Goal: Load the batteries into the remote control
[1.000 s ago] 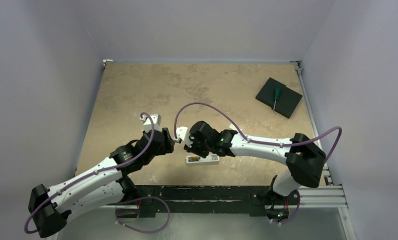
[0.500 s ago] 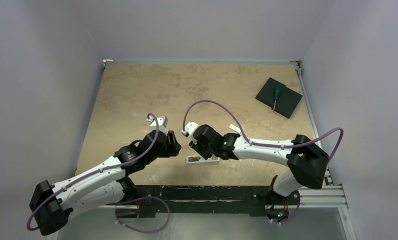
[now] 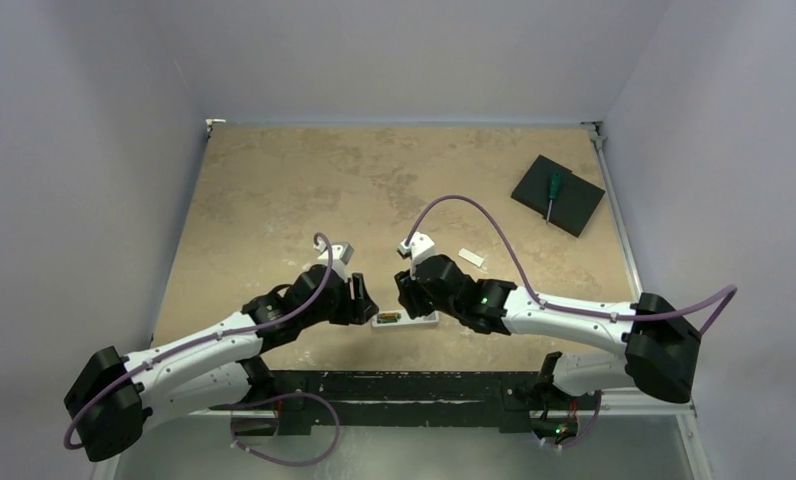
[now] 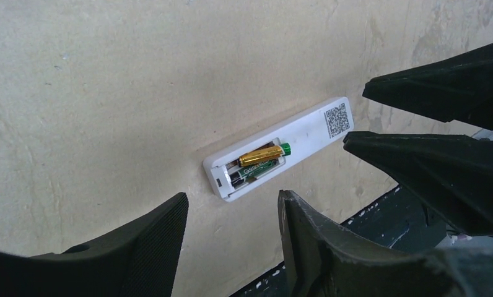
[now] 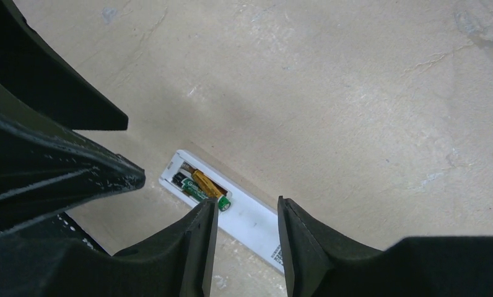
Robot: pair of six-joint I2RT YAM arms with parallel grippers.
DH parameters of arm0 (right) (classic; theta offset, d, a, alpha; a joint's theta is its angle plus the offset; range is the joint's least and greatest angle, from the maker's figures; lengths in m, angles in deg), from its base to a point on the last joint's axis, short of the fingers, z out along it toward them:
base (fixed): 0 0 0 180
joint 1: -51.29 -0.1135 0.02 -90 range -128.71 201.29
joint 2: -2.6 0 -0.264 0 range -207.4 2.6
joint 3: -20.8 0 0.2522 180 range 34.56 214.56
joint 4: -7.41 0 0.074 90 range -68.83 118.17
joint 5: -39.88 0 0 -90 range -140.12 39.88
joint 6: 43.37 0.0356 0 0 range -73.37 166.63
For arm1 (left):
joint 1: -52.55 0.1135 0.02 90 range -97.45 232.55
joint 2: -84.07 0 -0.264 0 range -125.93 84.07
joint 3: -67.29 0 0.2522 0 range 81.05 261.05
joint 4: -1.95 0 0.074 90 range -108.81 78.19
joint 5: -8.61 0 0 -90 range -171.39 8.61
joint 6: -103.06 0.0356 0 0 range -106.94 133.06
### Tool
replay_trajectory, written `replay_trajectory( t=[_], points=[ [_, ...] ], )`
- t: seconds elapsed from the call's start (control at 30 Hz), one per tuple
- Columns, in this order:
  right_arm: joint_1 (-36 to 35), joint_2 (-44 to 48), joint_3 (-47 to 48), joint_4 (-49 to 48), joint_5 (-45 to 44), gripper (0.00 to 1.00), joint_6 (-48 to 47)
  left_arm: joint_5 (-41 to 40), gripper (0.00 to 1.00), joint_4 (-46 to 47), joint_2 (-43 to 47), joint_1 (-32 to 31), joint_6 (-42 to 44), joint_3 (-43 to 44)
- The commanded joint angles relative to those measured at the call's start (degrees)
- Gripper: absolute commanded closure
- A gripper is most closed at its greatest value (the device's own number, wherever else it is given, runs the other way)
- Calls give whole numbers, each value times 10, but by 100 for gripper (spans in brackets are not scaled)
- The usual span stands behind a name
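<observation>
I am hovering my left jaws and right jaws low over the near part of the bench (image 3: 274,180), each pair standing partly apart and gripping nothing, with the one remote control (image 4: 306,133) lying back-up on the bench between them. In its recess one gold battery (image 4: 262,154) and one dark battery (image 4: 253,173) are lying side by side, two in all. One small white strip (image 3: 471,257) is lying beyond the right jaws, and one black pad (image 3: 574,212) bearing one green-handled screwdriver (image 3: 552,190) is sitting well apart at the far right.
</observation>
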Motion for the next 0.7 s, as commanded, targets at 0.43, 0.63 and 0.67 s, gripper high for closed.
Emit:
replay_trajectory(
  t=[0.43,0.63,0.67],
  points=[
    [-2,-50,21,-15,1,61,105,216,38,176,-9,119,-21,-87],
    [-3,-70,35,-15,8,63,117,241,39,219,-24,121,-25,-111],
    [-2,-74,36,-16,9,63,118,242,39,223,-26,121,-25,-113]
  ],
)
